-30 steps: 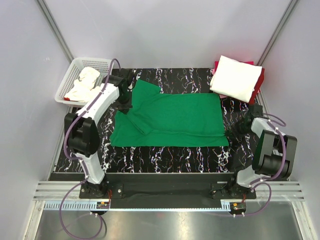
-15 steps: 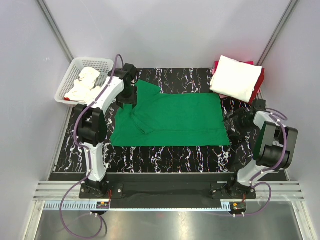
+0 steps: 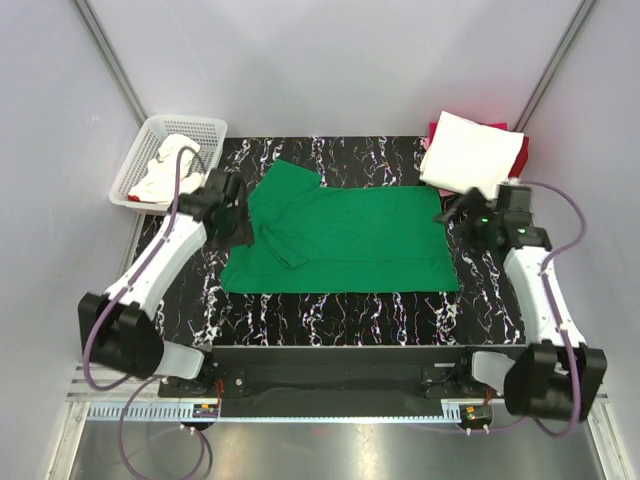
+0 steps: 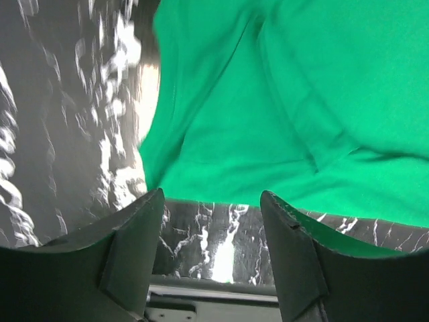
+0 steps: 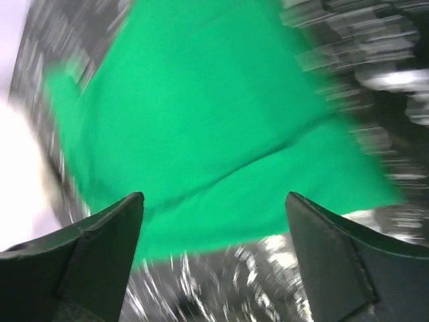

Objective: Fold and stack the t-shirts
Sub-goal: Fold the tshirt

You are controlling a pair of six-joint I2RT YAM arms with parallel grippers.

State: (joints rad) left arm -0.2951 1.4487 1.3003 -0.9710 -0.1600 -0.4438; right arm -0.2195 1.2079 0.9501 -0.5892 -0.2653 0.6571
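A bright green t-shirt lies spread flat mid-table, its left sleeve folded inward. A folded white t-shirt rests on a red one at the back right corner. My left gripper hovers over the green shirt's left edge. In the left wrist view the left gripper is open and empty, with the green shirt past its tips. My right gripper is at the shirt's right edge. The blurred right wrist view shows the right gripper wide open above green fabric.
A white mesh basket at the back left holds crumpled white cloth. The black marbled table top shows bare along the front. Grey walls close in on both sides and the back.
My left arm has swung back from the shirt's far left sleeve to its left edge. My right arm has risen from the table's right side and reached toward the shirt's right edge.
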